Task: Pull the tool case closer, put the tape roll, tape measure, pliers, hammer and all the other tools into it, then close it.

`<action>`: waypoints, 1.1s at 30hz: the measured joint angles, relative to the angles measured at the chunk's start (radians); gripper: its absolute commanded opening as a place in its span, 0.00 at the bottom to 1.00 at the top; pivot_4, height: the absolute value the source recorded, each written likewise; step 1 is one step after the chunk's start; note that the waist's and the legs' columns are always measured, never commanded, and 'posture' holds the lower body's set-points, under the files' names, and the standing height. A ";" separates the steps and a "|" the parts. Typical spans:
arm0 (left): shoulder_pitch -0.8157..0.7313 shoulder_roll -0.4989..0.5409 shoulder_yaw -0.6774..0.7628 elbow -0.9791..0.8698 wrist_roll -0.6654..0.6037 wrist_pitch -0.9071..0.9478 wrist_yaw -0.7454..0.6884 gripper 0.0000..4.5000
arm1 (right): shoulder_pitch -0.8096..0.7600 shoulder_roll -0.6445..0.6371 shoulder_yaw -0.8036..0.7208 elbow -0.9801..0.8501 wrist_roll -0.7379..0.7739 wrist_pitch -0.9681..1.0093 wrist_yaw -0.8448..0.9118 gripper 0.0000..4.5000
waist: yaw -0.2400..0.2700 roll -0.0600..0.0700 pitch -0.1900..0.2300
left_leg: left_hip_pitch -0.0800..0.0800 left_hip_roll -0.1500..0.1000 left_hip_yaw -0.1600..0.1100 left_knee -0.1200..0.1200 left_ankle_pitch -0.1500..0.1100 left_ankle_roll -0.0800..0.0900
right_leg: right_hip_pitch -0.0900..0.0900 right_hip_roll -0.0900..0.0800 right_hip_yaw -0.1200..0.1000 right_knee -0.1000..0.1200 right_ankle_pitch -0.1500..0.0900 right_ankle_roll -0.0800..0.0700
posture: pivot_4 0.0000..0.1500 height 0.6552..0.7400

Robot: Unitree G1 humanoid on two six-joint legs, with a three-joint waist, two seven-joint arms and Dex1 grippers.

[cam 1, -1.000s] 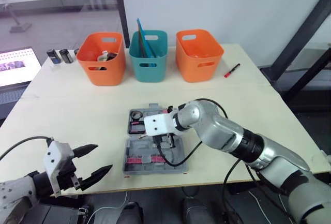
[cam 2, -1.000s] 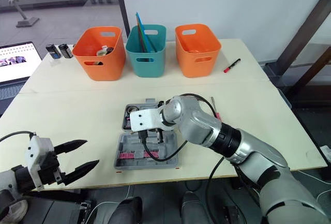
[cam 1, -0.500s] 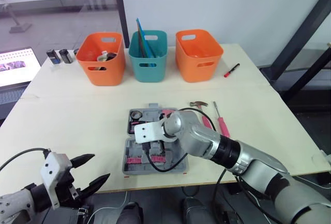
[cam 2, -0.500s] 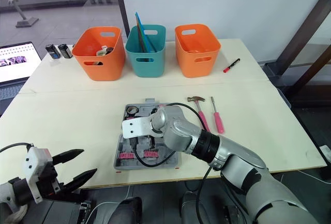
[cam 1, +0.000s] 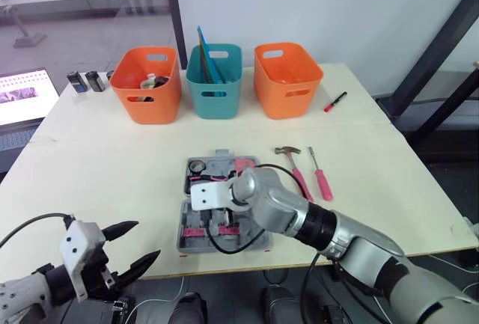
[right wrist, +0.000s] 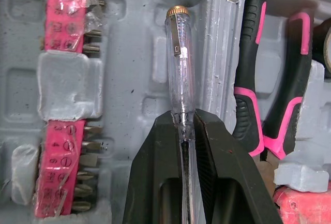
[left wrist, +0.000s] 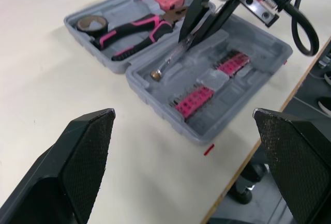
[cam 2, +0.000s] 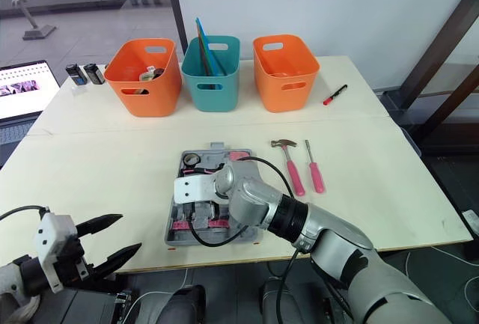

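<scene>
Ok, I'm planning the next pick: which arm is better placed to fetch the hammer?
Right. The hammer lies right of the tool case; the right end effector is over the case, though shut on a clear tester screwdriver. The left end effector hangs open at the table's near-left edge.

You get soft, even daylight across the pale tabletop (cam 1: 112, 167), coming from the window (cam 1: 75, 10) at the far left. Shadows are faint; only a thin one lies under the tool case (cam 1: 185, 240). In the left wrist view the left tool (left wrist: 183, 113) looms large, its fingers (left wrist: 85, 151) slightly soft, while the case is sharp. The clear screwdriver (right wrist: 177, 63) shows small glints in the right wrist view.
</scene>
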 measured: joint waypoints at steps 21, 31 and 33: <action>-0.021 0.025 -0.026 -0.036 0.001 0.047 0.031 1.00 | 0.016 0.057 -0.031 0.042 -0.001 -0.002 -0.042 0.01 | 0.000 0.000 0.000 | 0.000 0.000 0.000 -0.001 0.000 0.000 | 0.000 0.000 0.000 0.000 0.000 0.000 | 1.00 1.00; -0.020 0.025 -0.026 -0.013 0.003 0.036 0.013 1.00 | 0.019 0.061 -0.031 0.051 -0.001 -0.009 -0.048 0.21 | -0.001 0.000 0.000 | 0.000 0.000 0.000 -0.001 0.000 0.000 | 0.000 0.000 0.000 0.000 0.000 0.000 | 1.00 1.00; -0.020 0.025 -0.026 -0.008 0.004 0.033 0.012 1.00 | 0.020 0.062 -0.031 0.049 -0.001 -0.010 -0.048 0.36 | 0.000 0.000 0.000 | 0.000 0.000 0.000 -0.001 0.000 0.000 | 0.000 0.000 0.000 0.000 0.000 0.000 | 1.00 1.00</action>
